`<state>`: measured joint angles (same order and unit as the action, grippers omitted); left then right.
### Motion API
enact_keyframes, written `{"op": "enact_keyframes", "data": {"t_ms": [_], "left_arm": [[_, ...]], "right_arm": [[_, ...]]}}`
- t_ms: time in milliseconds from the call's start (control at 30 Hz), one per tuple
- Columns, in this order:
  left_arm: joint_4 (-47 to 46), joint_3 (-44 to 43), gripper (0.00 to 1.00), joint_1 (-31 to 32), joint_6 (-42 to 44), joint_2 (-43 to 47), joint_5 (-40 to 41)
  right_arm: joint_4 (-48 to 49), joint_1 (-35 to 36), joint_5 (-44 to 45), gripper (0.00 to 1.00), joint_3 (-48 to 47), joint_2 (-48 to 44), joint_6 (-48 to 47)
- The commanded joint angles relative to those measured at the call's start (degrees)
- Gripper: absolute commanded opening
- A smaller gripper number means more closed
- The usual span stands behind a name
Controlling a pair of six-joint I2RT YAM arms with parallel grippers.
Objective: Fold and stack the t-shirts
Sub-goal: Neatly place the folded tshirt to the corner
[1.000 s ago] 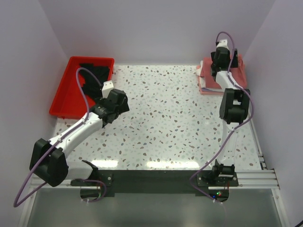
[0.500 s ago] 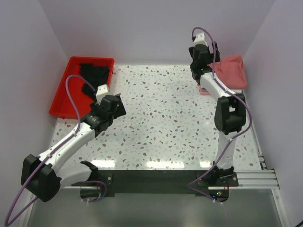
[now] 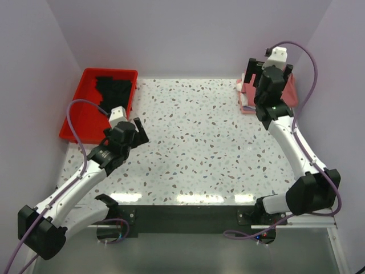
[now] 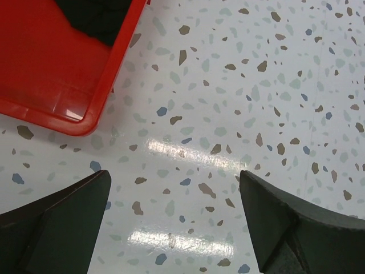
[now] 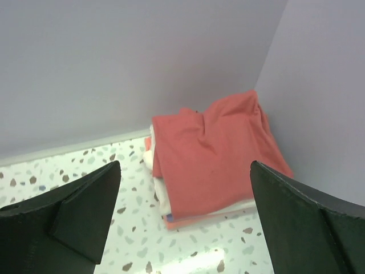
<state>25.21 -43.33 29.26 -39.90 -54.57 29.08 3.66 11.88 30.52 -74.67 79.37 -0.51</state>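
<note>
There are two robot arms on a speckled table (image 3: 199, 148). The left gripper (image 3: 128, 128) hangs over the table, just beside the near corner of a red tray (image 3: 80, 123). Its two fingers (image 4: 63, 228) are spread wide apart and hold nothing. Only bare table shows between them.

A black shirt (image 3: 114, 88) lies crumpled in the far part of the tray. From the left wrist camera, just a bit of that black cloth shows at the top edge.

In the far right corner of the table, close to both walls, sits a stack of folded shirts (image 5: 211, 154). The top shirt is dusty pink, with some wrinkles at its back edge. Under it, thin white and pinkish layers (image 5: 162, 197) peek out at the front and left side.

The right gripper (image 3: 269, 71) is up in the air near the stack, pointing at it. Its fingers (image 5: 74, 205) are wide apart too, and nothing is in them. From above, the right arm covers part of the stack.
</note>
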Motion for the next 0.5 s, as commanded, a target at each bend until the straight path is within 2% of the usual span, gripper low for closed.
{"op": "enact_keyframes", "data": {"t_ms": [0, 100, 300, 467], "left_arm": [[-2.3, 0.4, 1.00, -0.3, -0.5, 0.1, -0.7], [-1.8, 0.3, 1.00, -0.3, -0.5, 0.3, -0.7], [-3.0, 1.1, 1.00, -0.3, -0.4, 0.3, -1.3], [-3.3, 0.6, 1.00, -0.3, -0.4, -1.4, -0.6]], "right_arm": [[-7.3, 0.1, -1.5, 0.99, -0.3, 1.4, 3.8], [-9.5, -1.2, -4.9, 0.99, -1.9, 3.1, 4.4], [-18.2, -3.6, -10.9, 0.99, -12.0, 15.1, 6.1], [-22.7, -5.8, -8.9, 0.99, -24.6, 28.2, 7.4]]}}
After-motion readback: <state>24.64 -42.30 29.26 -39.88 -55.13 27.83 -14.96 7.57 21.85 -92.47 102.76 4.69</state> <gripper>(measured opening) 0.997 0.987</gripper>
